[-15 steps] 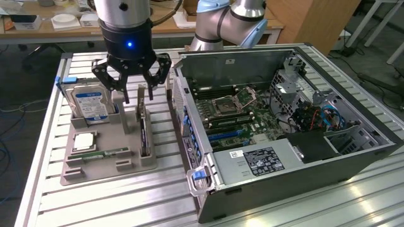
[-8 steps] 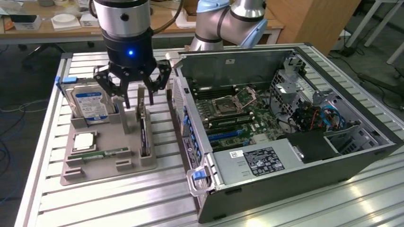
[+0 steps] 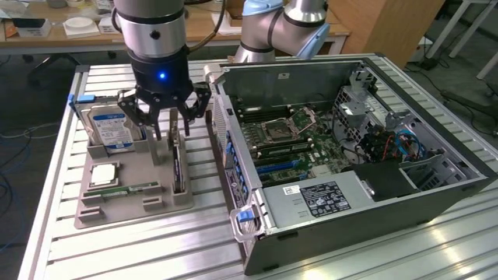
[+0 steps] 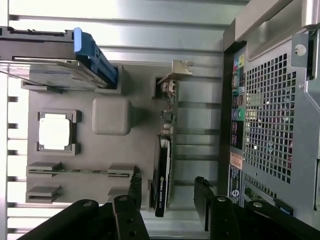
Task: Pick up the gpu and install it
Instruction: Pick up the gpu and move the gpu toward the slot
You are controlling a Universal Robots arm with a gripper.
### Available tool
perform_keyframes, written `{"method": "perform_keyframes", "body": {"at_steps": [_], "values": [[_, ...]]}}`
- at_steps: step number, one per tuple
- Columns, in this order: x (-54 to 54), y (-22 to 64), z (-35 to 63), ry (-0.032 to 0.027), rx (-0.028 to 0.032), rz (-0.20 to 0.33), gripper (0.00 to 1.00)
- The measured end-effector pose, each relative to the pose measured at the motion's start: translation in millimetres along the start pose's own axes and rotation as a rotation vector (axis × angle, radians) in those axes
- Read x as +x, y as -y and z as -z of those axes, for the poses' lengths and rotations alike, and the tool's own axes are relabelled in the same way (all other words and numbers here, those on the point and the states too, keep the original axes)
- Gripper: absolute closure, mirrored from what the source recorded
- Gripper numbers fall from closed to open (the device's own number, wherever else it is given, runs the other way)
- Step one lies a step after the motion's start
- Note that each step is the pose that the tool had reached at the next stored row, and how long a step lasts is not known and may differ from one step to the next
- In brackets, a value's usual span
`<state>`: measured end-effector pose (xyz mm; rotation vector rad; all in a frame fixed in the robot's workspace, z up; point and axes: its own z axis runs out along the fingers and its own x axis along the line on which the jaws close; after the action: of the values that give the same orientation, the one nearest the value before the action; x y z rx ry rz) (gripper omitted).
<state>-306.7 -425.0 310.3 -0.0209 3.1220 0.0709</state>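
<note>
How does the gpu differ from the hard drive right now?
The gpu is thin and dark; the hard drive is thicker, with a blue-and-white label. The gpu sits nearest the computer case; the hard drive sits on the side away from it. The open fingers hang above the gpu, not the hard drive. Both stand on edge in the holder.

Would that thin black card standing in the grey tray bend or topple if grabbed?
The card looks like a stiff flat board, so it probably won't flop. Standing on edge in the tray, it might tip if nudged sideways. Its exposed circuitry looks fragile.
</note>
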Motion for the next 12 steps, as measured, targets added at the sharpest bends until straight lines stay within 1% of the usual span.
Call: {"method": "perform_keyframes", "body": {"at_steps": [12], "values": [[0.8, 3.5, -21.7, 0.0004, 0.0001, -0.007, 0.45]]}}
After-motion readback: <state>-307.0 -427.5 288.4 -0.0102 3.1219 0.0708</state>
